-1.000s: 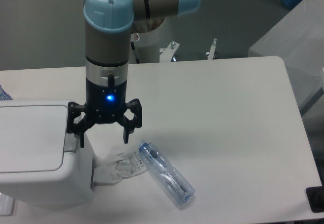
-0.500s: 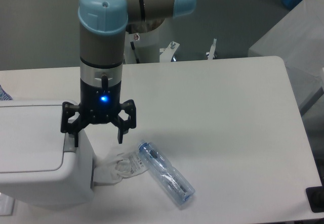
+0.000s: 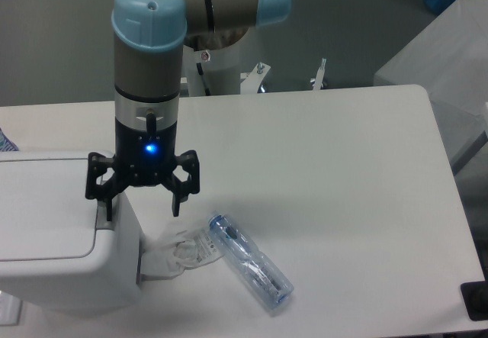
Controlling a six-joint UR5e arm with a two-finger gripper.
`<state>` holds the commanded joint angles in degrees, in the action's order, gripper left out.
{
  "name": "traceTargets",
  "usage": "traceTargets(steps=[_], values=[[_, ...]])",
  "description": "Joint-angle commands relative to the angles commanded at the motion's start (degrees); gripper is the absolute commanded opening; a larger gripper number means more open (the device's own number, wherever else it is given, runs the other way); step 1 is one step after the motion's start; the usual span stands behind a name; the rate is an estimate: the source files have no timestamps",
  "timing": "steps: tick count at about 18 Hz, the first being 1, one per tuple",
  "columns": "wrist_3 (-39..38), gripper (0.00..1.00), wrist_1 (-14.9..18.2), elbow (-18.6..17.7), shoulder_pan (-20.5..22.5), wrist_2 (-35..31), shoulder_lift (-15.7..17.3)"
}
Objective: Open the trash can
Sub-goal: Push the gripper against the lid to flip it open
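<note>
Hanging over right edge of big boxy white plastic trash can [image 3: 53, 239], black two-finger gripper [image 3: 141, 207] has fingers spread wide, holding nothing. Blue light glows on wrist. Left finger sits above grey push tab [image 3: 105, 217]; touching or not, cannot tell. Right finger hangs past bin side. Bin stands at front left of white table [image 3: 335, 178], flat lid shut. Clear plastic bottle [image 3: 250, 262] lies beside bin, crinkled clear wrapper [image 3: 185, 251] between them.
</note>
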<state>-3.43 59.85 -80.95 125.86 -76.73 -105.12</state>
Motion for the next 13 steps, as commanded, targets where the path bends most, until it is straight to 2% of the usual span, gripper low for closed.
traceTargets(steps=[13], values=[[0.3, 1.0, -0.1, -0.1, 0.0, -0.1, -0.2]])
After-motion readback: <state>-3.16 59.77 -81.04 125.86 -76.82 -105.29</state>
